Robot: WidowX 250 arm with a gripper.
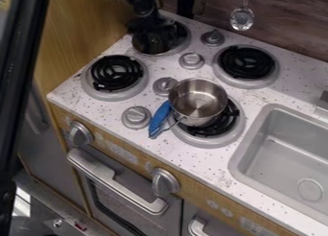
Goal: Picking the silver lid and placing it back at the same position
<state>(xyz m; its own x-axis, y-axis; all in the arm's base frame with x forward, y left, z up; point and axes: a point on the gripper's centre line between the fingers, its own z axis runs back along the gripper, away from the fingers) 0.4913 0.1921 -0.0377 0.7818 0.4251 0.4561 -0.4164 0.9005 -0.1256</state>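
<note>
On the speckled countertop [208, 165], at the apparent silver lid [152, 46] on the back-left burner [182, 46] with the gripper [146, 25] (can't tell if parted or clamped), probably with lift and return left.

Pot [197, 104] out of the way, near middle
Counter [253, 107] gives room between pot and sink [238, 169] at right; blue handle [159, 118] juts toward the near edge, raised knobs [192, 61] stand among the burners [117, 73].
</note>
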